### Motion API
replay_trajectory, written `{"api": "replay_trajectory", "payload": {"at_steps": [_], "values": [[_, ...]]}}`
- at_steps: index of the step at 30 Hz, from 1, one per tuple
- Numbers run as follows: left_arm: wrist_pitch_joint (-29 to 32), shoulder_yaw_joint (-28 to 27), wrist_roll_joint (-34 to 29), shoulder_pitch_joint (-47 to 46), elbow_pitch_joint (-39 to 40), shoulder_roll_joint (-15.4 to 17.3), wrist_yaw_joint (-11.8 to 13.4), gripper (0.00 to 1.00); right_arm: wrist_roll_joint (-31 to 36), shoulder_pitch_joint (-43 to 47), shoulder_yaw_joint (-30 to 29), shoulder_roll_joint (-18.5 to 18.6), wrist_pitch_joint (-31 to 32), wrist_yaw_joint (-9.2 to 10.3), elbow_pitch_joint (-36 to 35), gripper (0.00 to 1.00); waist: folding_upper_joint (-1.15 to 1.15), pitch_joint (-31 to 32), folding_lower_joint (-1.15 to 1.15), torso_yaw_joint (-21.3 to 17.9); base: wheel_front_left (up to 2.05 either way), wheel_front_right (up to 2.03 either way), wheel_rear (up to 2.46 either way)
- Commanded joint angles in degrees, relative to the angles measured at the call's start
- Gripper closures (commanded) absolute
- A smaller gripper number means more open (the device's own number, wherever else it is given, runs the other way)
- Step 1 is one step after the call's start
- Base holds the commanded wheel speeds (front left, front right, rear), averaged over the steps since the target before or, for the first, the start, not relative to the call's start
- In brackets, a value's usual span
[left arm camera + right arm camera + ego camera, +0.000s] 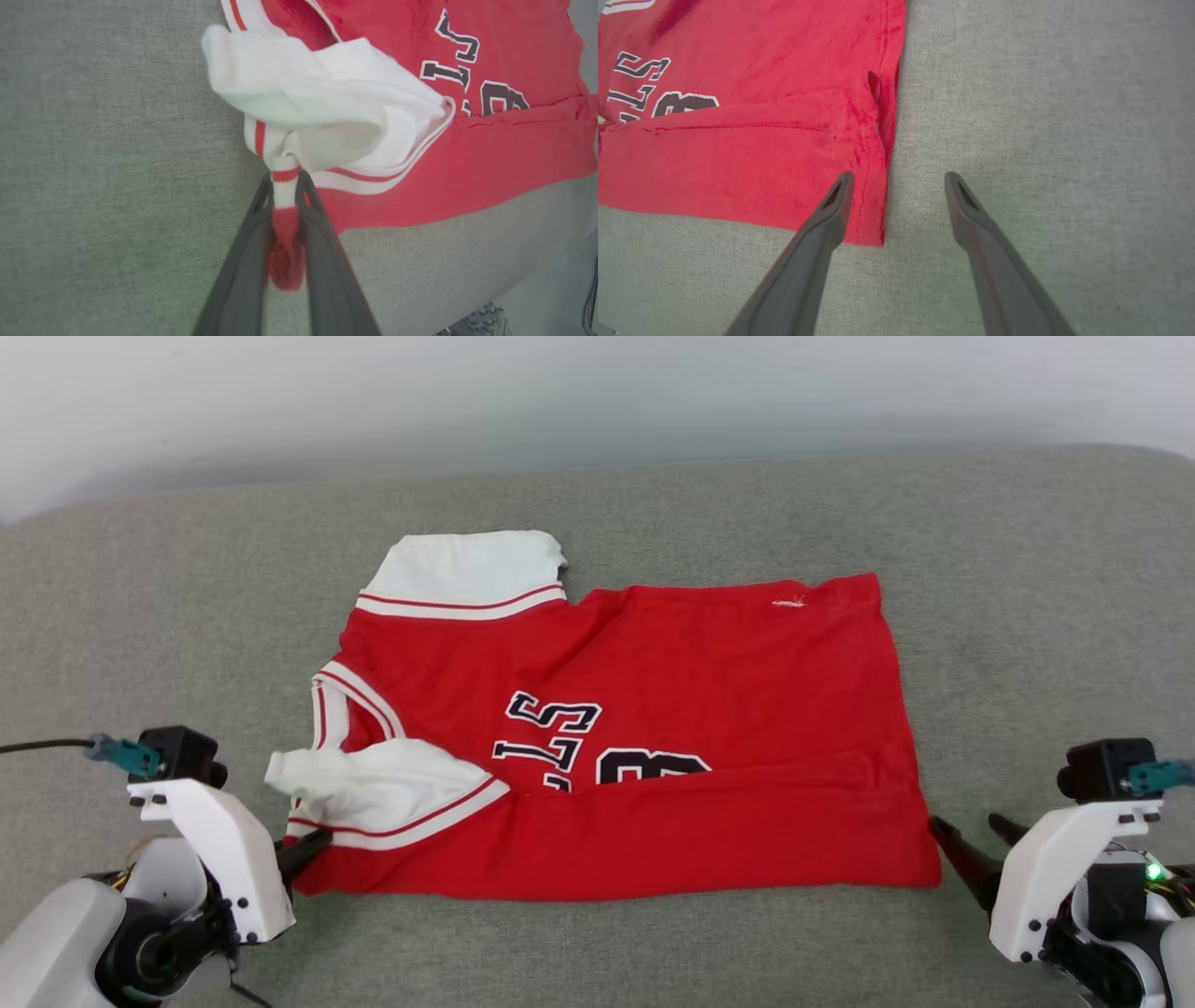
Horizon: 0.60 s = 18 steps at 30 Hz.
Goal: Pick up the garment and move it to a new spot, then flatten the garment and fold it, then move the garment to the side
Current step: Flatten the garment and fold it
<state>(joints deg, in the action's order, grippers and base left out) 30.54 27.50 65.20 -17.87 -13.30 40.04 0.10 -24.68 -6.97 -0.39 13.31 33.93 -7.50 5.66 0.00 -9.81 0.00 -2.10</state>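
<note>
The garment, a red jersey with white striped-trim sleeves and black lettering, lies spread on a grey cushion, its near edge folded over the number. My left gripper is shut on the garment's near left corner; in the left wrist view the red and striped fabric is pinched between the two dark fingers, under the bunched white sleeve. My right gripper is open at the garment's near right corner; in the right wrist view its left finger lies over the red hem, the other over bare cushion.
The grey fabric cushion stretches around the garment on all sides, with a pale wall behind its far edge. A black cable runs to the left wrist camera.
</note>
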Motion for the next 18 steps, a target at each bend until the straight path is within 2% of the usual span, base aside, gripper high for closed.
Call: {"api": "replay_trajectory", "payload": {"at_steps": [1,5,14,15,16,17,18], "values": [[-0.3,-0.17,-0.34,-0.65,0.65,0.08,0.4,1.0,-0.48,-0.79,0.1,0.05,1.54,0.02,0.34,0.0,0.0,-0.33,0.0,0.52,0.0,0.0,0.0],[-0.6,-0.31,-1.15,-1.65,4.04,0.27,0.99,1.0,-1.11,-3.43,0.76,0.07,8.37,0.02,1.86,0.0,0.0,-1.81,0.0,1.98,0.0,0.0,0.0],[-1.07,0.23,-2.49,-3.7,7.32,-0.28,1.06,1.0,-3.44,-7.22,3.07,-2.19,12.85,0.0,9.82,0.0,0.0,-4.72,0.0,4.34,0.0,0.0,0.0],[-1.1,0.22,-2.45,-3.65,7.32,-0.31,1.02,1.0,-3.79,-7.4,3.69,-2.36,13.03,-0.07,10.28,0.23,0.0,-4.8,0.0,4.41,0.0,0.0,0.0],[-1.27,0.14,-2.35,-3.47,7.17,-0.36,1.05,1.0,-4.07,-7.67,4.22,-2.48,12.99,-0.07,10.62,0.58,0.0,-4.82,0.0,4.39,0.0,0.0,0.0],[-1.53,0.04,-2.14,-3.04,7.06,-0.48,1.11,1.0,-4.43,-7.85,4.68,-2.62,12.7,-0.07,10.88,0.75,0.0,-4.7,0.0,4.31,0.0,0.0,0.0],[-1.69,0.01,-2.11,-2.5,7.02,-0.48,1.1,1.0,-5.05,-7.96,4.95,-2.93,12.57,-0.07,11.02,1.0,0.0,-4.51,0.0,4.24,0.0,0.0,0.0]]}}
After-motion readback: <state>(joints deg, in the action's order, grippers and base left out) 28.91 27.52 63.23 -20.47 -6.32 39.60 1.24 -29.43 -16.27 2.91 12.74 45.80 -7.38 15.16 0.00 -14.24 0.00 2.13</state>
